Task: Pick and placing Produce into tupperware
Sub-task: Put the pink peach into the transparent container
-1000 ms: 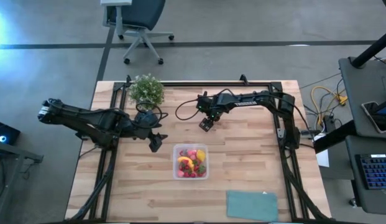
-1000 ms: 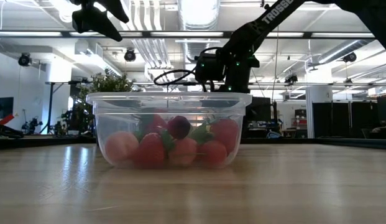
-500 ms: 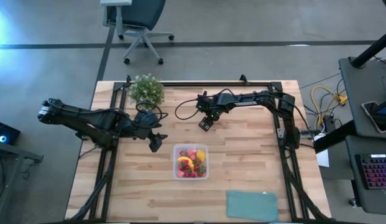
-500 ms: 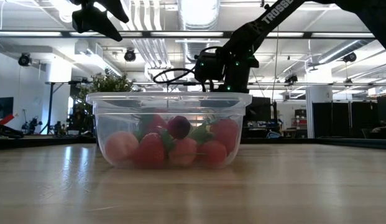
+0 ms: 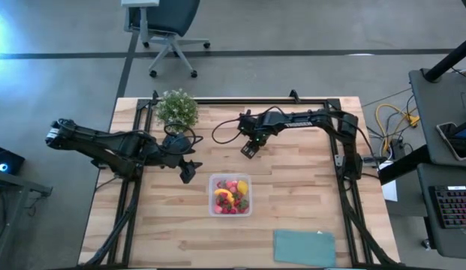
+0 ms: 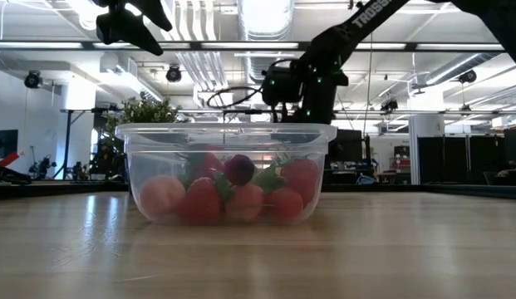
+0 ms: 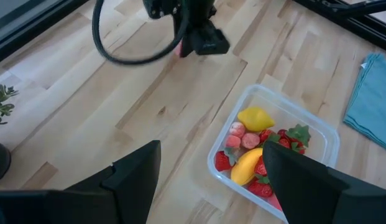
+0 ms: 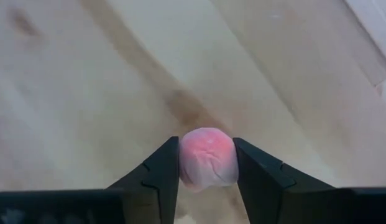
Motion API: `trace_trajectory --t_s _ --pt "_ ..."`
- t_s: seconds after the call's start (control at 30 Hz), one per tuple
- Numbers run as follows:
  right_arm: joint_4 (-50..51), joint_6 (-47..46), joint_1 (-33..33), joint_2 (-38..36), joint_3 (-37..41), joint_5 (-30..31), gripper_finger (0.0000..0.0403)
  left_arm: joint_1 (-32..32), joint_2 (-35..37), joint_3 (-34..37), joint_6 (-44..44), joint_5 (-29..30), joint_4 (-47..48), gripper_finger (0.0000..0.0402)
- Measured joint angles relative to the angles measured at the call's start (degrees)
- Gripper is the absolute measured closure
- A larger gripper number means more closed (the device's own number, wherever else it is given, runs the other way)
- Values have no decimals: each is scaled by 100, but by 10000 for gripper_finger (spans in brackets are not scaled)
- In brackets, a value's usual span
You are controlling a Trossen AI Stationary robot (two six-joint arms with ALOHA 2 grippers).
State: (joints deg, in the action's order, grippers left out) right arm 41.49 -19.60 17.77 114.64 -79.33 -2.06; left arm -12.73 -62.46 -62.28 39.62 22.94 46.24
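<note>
Pink berry (image 8: pixel 207 156) pinched in R claw (image 8: pixel 207 163) above table (image 8: pixel 87 93); L claw (image 7: pixel 208 171) spread wide, empty.

We saw the clear tupperware (image 6: pixel 226 170) resting on the wooden table (image 6: pixel 258 249), red and pink berries (image 6: pixel 241 195) piled inside. Behind it, a dark arm (image 6: pixel 324 58) reached down from above; another gripper (image 6: pixel 129 21) hung at upper left, before a green plant (image 6: pixel 141 112).

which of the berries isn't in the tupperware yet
The pink berry pinched between the right gripper fingers, down at the bare wood; the other berries lie inside the tupperware.
</note>
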Motion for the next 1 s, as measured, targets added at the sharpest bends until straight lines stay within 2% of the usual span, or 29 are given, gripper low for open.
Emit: trace_trajectory --t_s 0.2,0.33,0.43,0.57,0.73,1.0 --pt "211 -63 -261 -840 -2 -439 273 0 0 7 -19 2 0 134" --pt "160 3 -701 -1569 -4 -890 273 0 2 7 -144 30 -2 134" --pt "153 -96 -1138 -1880 -4 -908 273 0 45 7 -149 112 13 134" --pt "-2 -412 -1678 -1880 7 -909 264 0 192 11 -155 234 33 134" --pt "-449 -777 -2232 -1501 -4 -900 255 -2 443 13 -157 333 73 134" --pt "-786 -1044 -2476 -893 -4 -678 253 -4 882 17 -137 332 81 134"
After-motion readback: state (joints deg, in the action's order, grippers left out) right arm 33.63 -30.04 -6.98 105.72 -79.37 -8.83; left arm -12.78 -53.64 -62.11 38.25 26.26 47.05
